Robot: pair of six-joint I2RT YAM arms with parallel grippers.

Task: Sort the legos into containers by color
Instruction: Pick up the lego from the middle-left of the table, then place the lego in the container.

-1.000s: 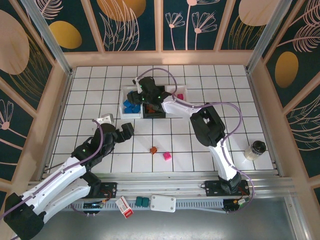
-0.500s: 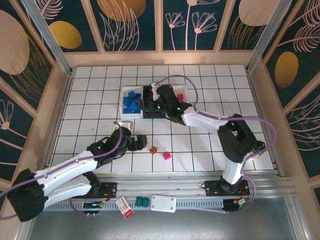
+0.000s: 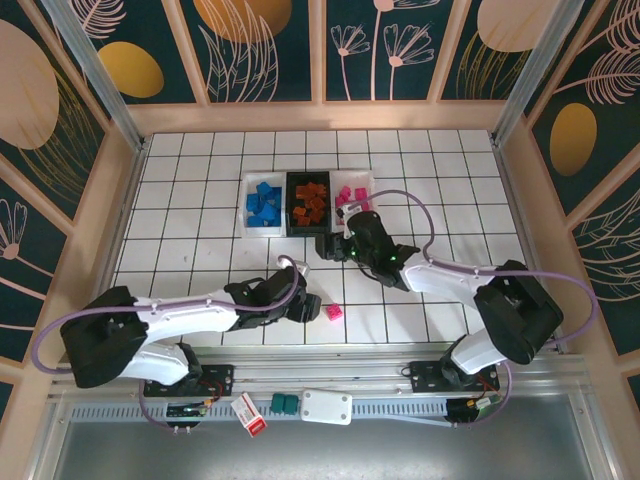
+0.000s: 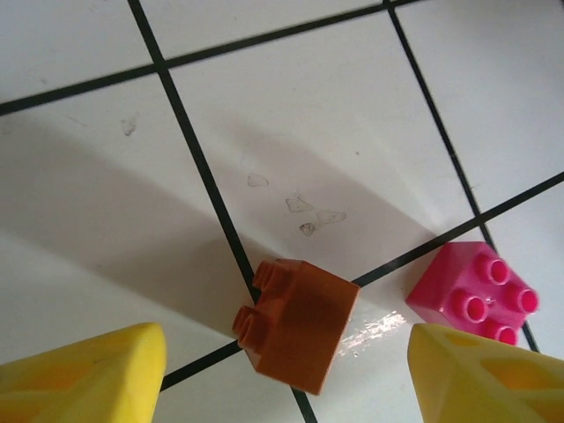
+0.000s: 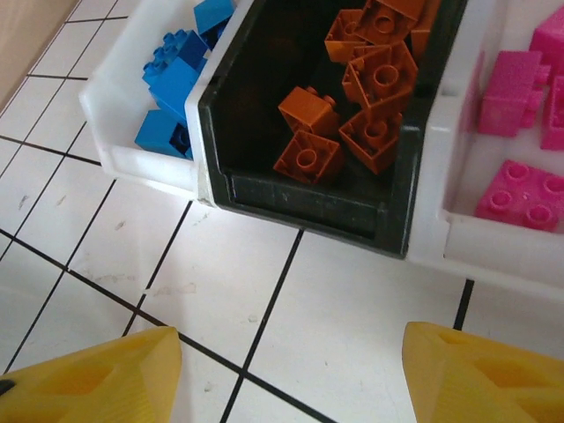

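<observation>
Left gripper [image 4: 286,357] stands wide astride an orange-brown lego [image 4: 295,324], which its arm [image 3: 200,312] covers from overhead.

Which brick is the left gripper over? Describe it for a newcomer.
On the white tiled table, nearer the arms than the three bins, two loose bricks lie. The orange-brown brick between the left gripper's yellow fingers is tipped on its side across a grout line; its pink neighbour sits studs-up.
</observation>
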